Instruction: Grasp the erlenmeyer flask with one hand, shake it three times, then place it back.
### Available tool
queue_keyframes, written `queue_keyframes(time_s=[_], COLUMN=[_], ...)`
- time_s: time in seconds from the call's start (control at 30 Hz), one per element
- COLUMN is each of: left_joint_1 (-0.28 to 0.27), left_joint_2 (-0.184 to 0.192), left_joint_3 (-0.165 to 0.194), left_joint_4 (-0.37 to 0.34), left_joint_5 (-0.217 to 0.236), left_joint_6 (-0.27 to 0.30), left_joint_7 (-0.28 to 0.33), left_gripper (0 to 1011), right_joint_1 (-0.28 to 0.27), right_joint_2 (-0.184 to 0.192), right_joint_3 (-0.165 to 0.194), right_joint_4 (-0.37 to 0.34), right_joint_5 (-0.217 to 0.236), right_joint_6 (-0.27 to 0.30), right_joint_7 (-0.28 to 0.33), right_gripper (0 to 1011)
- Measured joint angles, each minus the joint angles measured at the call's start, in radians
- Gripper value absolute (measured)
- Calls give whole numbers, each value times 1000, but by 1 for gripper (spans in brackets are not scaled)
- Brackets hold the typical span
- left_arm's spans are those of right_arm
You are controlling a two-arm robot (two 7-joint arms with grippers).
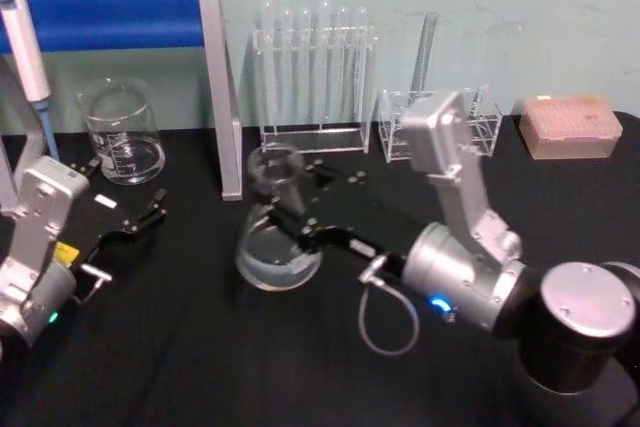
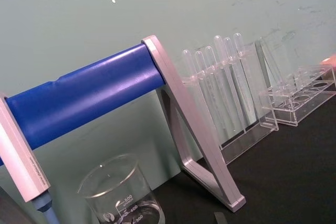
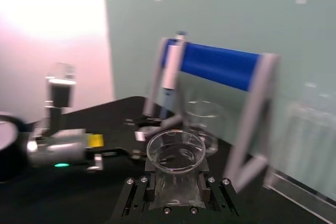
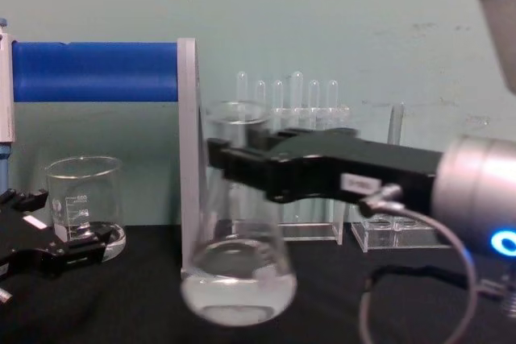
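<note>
Black tabletop point(image 1: 200, 357) lies bare on the near side and left of the erlenmeyer flask point(image 1: 278, 242), across to the left gripper point(image 1: 128, 239), which is parked by the left edge with its fingers spread on nothing. Just behind the flask rises the grey leg of a blue-barred stand point(image 1: 222, 87). A test-tube rack point(image 1: 315, 77) sits farther back and a beaker point(image 1: 122, 132) far left. The right gripper point(image 1: 272, 197), reaching in from the right, clamps the flask's neck. The flask's long axis is near upright, rim up and wide base down. The base is clear of the table.
</note>
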Motion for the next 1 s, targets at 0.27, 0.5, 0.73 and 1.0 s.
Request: queue_keyframes(time_s=[0.27,0.5,0.73,1.0], left_joint_1=[0,0,0,0], left_joint_2=[0,0,0,0], left_joint_3=[0,0,0,0], left_joint_4=[0,0,0,0], left_joint_5=[0,0,0,0], left_joint_6=[0,0,0,0], left_joint_7=[0,0,0,0], left_gripper=[1001,1001,1001,1001], right_joint_1=[-118,-248,-313,-275], right_joint_2=[24,38,30,14], right_joint_3=[139,283,355,331], right_joint_4=[-76,-153,-191,-167], right_joint_5=[-16,-29,-37,-41], right_joint_6=[2,3,3,5], right_joint_7=[-143,-268,-312,-251], right_gripper=[451,451,450,451])
